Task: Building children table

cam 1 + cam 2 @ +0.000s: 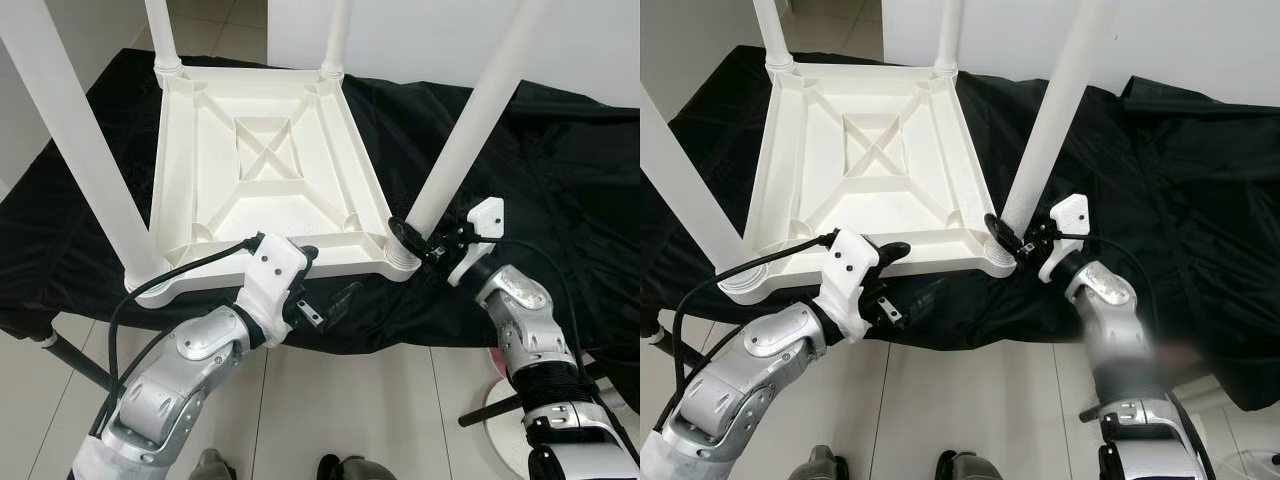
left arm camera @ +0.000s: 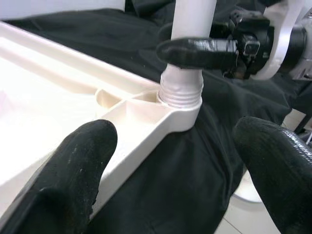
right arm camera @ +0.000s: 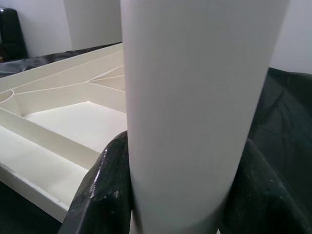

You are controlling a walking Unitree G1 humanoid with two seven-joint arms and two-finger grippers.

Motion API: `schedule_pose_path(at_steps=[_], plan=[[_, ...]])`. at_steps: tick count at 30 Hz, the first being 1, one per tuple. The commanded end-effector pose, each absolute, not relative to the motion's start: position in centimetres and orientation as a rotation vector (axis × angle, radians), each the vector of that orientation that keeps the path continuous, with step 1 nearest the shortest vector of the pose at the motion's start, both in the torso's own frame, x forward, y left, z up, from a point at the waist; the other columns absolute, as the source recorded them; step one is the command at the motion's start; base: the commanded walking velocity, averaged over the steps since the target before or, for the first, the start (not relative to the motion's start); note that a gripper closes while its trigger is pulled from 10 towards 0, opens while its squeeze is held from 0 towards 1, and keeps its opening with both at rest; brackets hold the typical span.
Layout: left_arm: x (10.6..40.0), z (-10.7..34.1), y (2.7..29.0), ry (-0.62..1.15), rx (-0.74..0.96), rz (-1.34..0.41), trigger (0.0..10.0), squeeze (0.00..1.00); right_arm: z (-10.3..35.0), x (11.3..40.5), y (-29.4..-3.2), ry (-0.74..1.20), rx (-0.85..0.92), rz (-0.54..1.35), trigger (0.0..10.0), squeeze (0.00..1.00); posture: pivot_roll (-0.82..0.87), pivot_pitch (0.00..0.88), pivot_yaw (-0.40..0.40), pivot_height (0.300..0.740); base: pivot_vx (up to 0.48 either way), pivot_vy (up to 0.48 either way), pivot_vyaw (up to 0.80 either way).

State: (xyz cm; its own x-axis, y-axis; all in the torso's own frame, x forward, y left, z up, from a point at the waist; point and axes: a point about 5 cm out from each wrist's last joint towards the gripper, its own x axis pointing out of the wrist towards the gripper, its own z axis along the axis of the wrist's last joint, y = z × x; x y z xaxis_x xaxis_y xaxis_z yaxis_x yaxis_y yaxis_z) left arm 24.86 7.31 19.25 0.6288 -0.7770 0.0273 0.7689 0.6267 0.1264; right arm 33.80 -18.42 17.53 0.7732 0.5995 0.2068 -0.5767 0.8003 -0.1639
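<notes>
A white plastic children's table [image 1: 265, 160] lies upside down on a black cloth [image 1: 560, 160], with its legs pointing up. My right gripper [image 1: 410, 238] is shut on the near right leg [image 1: 470, 130] just above its screw socket at the table's corner. In the right wrist view both black fingers [image 3: 102, 190] press against that leg [image 3: 195, 97]. My left gripper [image 1: 335, 272] hangs open at the table's front rim, to the left of that corner. In the left wrist view one left finger [image 2: 73, 170] is over the rim and the other is over the cloth.
The near left leg [image 1: 80, 150] rises tall close to my left arm. Two far legs [image 1: 162, 35] stand at the back corners. The cloth-covered surface ends just in front of me, above a tiled floor. A round white base [image 1: 500, 400] stands on the floor at the lower right.
</notes>
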Motion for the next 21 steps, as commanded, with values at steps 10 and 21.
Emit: schedule_pose_path(at_steps=[10,21], plan=[[25.1,19.1,6.7,-0.092,0.138,-0.878,10.0,0.00,16.0,33.6,-17.7,-0.198,-0.014,0.602,10.0,0.00,0.06,0.110,-0.084,0.740,0.000,0.000,0.00],[25.7,18.8,6.7,-0.085,0.078,-0.845,10.0,0.00,16.0,33.3,-15.4,-0.193,0.036,0.274,10.0,0.00,0.07,0.103,-0.075,0.740,0.000,0.000,0.00]])
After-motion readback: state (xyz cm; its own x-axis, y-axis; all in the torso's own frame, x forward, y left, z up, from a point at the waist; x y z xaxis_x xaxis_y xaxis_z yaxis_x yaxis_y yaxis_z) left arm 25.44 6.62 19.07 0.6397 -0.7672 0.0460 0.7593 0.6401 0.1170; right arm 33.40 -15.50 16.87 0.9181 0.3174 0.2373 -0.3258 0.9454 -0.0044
